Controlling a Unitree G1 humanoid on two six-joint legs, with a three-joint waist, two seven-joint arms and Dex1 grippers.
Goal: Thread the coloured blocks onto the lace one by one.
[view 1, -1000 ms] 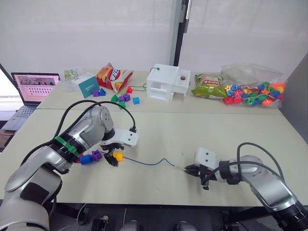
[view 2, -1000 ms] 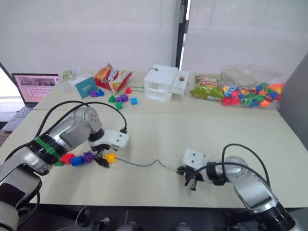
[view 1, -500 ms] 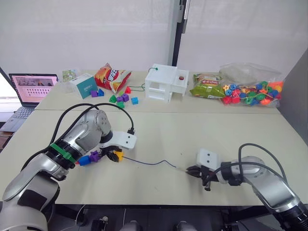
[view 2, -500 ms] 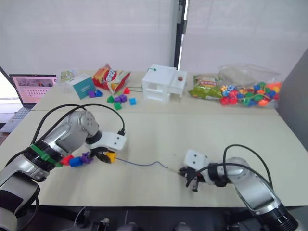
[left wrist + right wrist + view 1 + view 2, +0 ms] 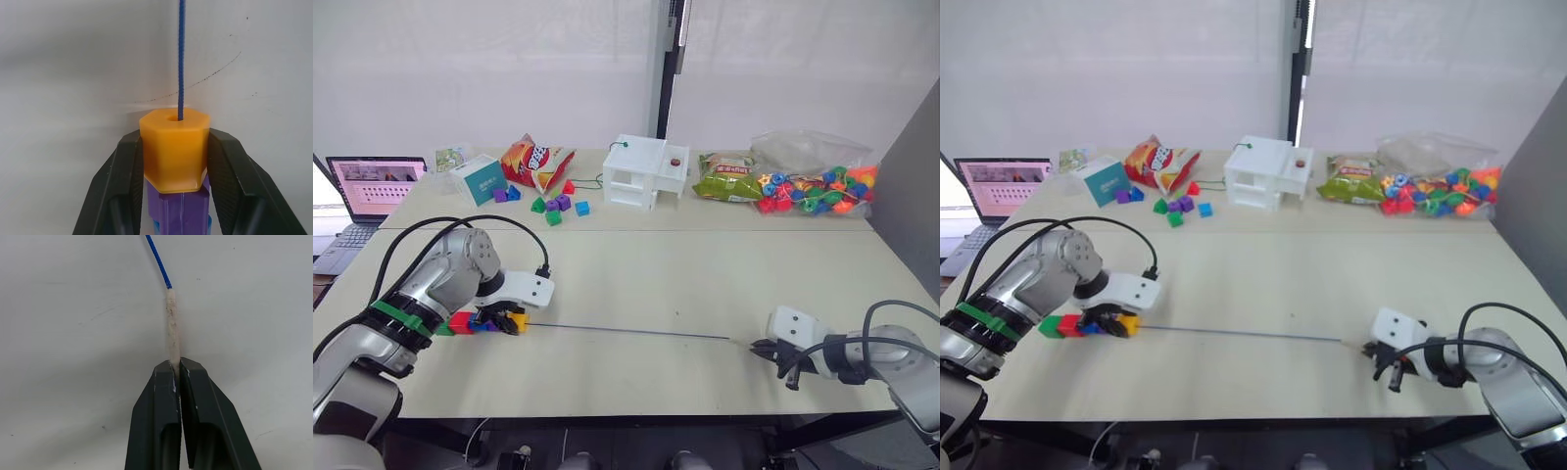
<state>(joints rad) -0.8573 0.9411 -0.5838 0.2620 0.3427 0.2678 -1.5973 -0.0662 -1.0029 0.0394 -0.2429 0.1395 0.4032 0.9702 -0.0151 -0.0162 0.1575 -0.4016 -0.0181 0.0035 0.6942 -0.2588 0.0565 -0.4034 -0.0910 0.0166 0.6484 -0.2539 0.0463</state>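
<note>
A row of coloured blocks lies on the near left of the table: green, red, blue, purple and, last, yellow. My left gripper is shut on the yellow block, with the purple block behind it. The dark-blue lace comes out of the yellow block's hole and runs straight and taut across the table to my right gripper. That gripper is shut on the lace's pale stiff tip.
At the back of the table lie a laptop, a teal box, a snack bag, loose small blocks, a white toy house with a green cord, a green packet and a bag of multicolour beads.
Both grippers have drawn apart: the right one moved right with the lace tip, the left one moved left with the blocks. The slack, wavy lace is now straight and taut.
</note>
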